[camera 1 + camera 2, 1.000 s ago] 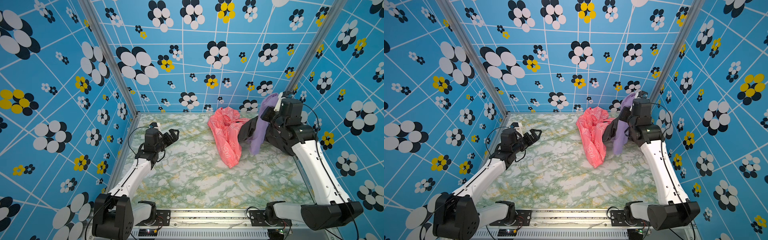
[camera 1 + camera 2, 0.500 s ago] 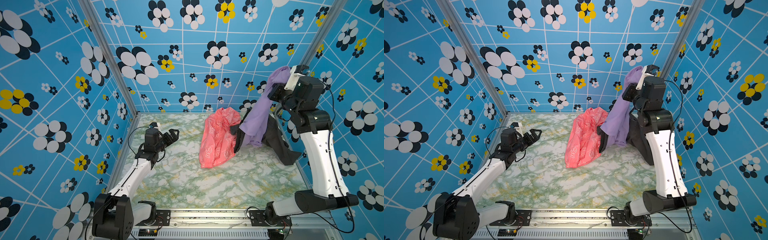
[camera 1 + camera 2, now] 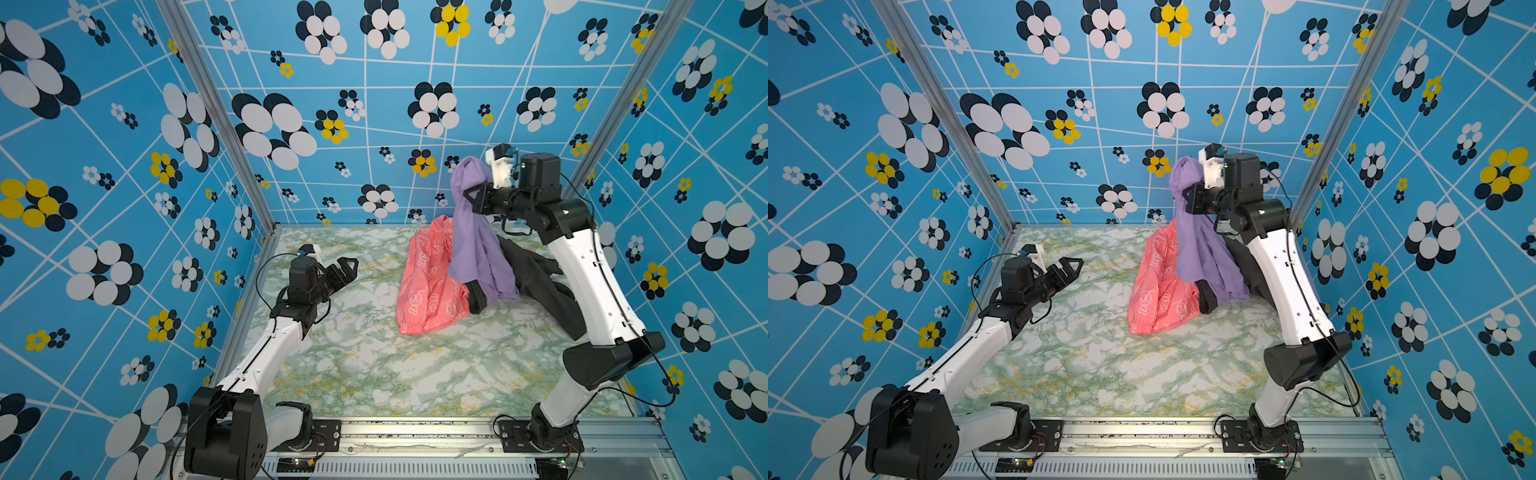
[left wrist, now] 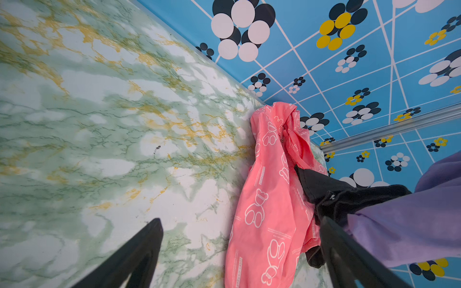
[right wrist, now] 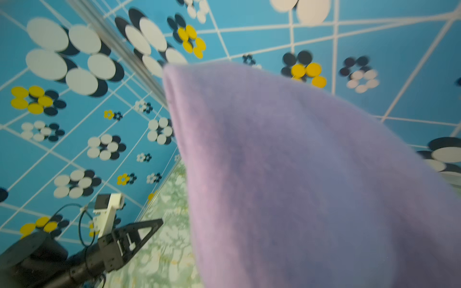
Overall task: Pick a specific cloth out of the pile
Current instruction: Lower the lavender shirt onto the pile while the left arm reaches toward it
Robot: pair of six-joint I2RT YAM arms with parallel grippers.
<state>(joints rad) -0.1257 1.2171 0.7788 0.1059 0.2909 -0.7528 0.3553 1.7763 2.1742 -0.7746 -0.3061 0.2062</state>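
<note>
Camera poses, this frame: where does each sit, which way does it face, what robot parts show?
Top views: above the arm bases, looking down toward the back wall; both arms whole, left gripper open, right gripper shut on the lavender cloth.
Left wrist: low over the table, facing the coral-pink garment and black trousers; its own two fingers show.
Right wrist: up high, facing across toward the left gripper; the cloth fills it and hides its own fingers.
Shared: both wrist views show the lavender cloth.
</note>
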